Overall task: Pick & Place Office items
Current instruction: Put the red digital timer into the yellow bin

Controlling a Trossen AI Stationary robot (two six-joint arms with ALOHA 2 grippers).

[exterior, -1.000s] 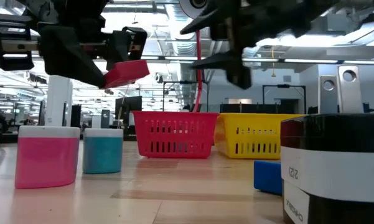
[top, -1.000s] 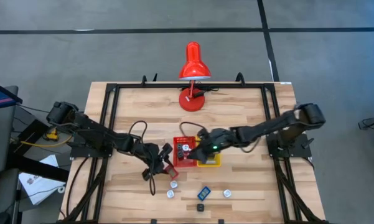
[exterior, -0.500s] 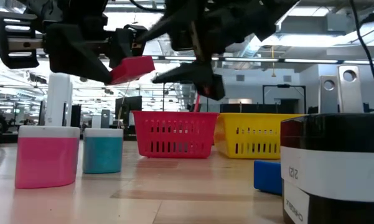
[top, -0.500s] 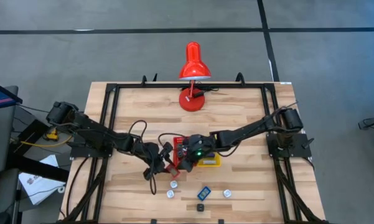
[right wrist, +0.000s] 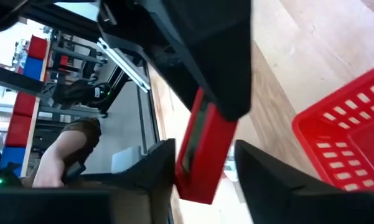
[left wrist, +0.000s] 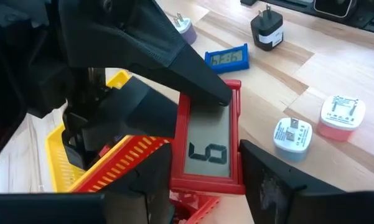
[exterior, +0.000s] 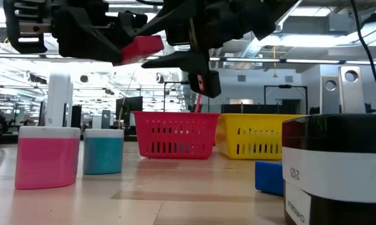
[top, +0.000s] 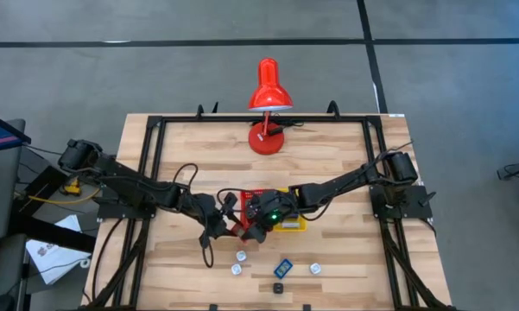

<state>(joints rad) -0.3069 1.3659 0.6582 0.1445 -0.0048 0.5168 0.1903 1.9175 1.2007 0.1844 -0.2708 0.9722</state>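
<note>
Two end effectors, left (left wrist: 202,180) and right (right wrist: 202,165), both grasping one red clock (left wrist: 210,146).

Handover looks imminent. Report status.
Left gripper shut on red clock, held aloft. Right gripper at same clock, grip unclear. Red tray right beside them.

**Bright Room, Some Fuzzy Spots**

Light comes from the ceiling lights (exterior: 281,47) far above; they glare white in the low view; the table (top: 345,164) looks evenly lit from above, with only soft, small shadows under the arms; close to the low camera, the black and white plug (exterior: 338,169) is big and fuzzy; in the right wrist view the red clock (right wrist: 205,149) is blurred, and the room behind glows very bright.
</note>
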